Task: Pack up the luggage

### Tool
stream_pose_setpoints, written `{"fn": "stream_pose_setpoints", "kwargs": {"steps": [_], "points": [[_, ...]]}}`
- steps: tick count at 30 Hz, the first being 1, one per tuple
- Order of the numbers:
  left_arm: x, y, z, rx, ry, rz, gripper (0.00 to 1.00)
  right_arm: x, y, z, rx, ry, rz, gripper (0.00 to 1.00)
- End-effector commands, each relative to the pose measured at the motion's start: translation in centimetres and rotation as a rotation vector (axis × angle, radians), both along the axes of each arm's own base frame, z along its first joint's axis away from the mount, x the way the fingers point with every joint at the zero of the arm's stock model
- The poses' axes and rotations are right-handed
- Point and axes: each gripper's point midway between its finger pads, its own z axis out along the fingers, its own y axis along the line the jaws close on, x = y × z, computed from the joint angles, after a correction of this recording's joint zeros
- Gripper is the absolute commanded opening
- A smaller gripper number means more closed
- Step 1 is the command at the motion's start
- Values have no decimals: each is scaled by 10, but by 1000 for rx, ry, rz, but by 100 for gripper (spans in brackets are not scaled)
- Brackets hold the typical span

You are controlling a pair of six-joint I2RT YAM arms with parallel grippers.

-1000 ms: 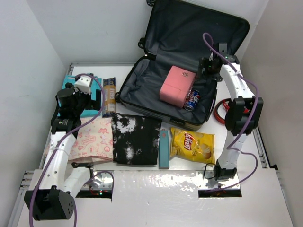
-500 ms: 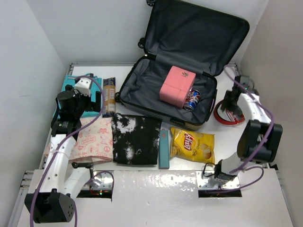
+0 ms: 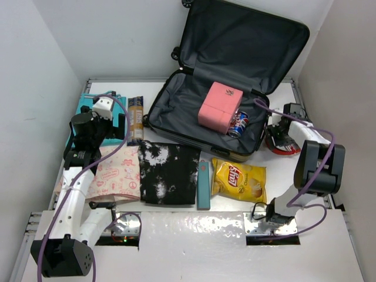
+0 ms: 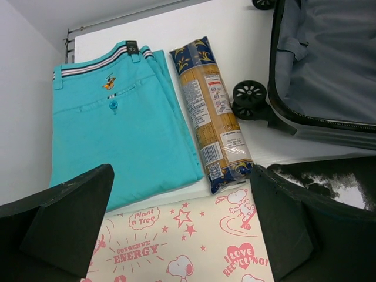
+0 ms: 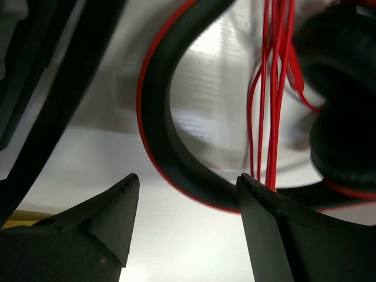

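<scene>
Since a second ago the right arm has swung off the luggage (image 3: 235,64) and come down to the right of it; the left arm has barely shifted.

From the top camera, the luggage lies open at the back of the surface (image 3: 155,91), lid propped against the wall, with a pink box (image 3: 220,107) and a soda can (image 3: 238,124) in its lower half. The right fingers (image 3: 275,130) sit just beside its right edge, over black-and-red headphones (image 3: 283,144). The left fingers (image 3: 120,124) hang well to the luggage's left, above teal shorts (image 3: 88,104) and a pasta packet (image 3: 136,119). A patterned pink bag (image 3: 116,173), a black-and-white shirt (image 3: 168,173), a slim teal case (image 3: 203,185) and a chips bag (image 3: 238,180) fill the near strip, so bare room is scarce.

At the left wrist, the fingers (image 4: 64,217) stand wide apart with nothing held. The luggage (image 4: 329,64) fills the upper right corner, one wheel (image 4: 249,94) just beside the pasta packet (image 4: 211,117); the shorts (image 4: 117,135) lie left.

At the right wrist, the fingers (image 5: 88,226) are apart, the headphones' band (image 5: 176,158) curving between their tips beside a red cable (image 5: 270,88). Contact cannot be told.
</scene>
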Motion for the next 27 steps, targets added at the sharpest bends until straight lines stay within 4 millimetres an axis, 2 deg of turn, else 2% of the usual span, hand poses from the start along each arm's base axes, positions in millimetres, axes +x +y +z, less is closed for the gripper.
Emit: {"fn": "stream_pose_setpoints", "kwargs": {"steps": [1,6,9,10,13,14,15,16,18,21,23,24,25,26,27], "points": [[3,2,17,20,-56,4,100,18,-2,12,-44,-22,180,66],[4,3,16,22,-50,8,100,24,7,4,-47,-97,333,69],[6,3,21,26,-51,9,100,32,7,-9,-35,-101,336,68],[7,3,20,30,-39,7,100,31,9,-20,-16,-78,339,68],[8,6,26,45,-40,13,100,36,14,-33,22,-64,346,63],[9,7,27,49,-40,15,100,37,18,-39,48,-57,354,60],[9,7,30,51,-44,18,100,38,20,-41,61,-59,352,51],[9,8,30,53,-38,23,100,38,22,-42,68,-63,360,47],[9,8,33,50,-42,24,100,36,27,-45,89,-73,378,41],[9,8,32,44,-37,28,100,29,29,-51,104,-52,393,38],[8,8,31,40,-34,26,100,25,32,-55,124,-32,398,31],[8,7,30,41,-33,24,100,25,35,-56,139,-33,403,25],[8,7,30,41,-30,24,100,27,35,-55,144,-35,405,8],[8,8,31,45,-33,26,100,24,37,-55,156,-18,406,0],[8,8,32,48,-36,25,100,23,37,-54,163,-11,391,0]]}}
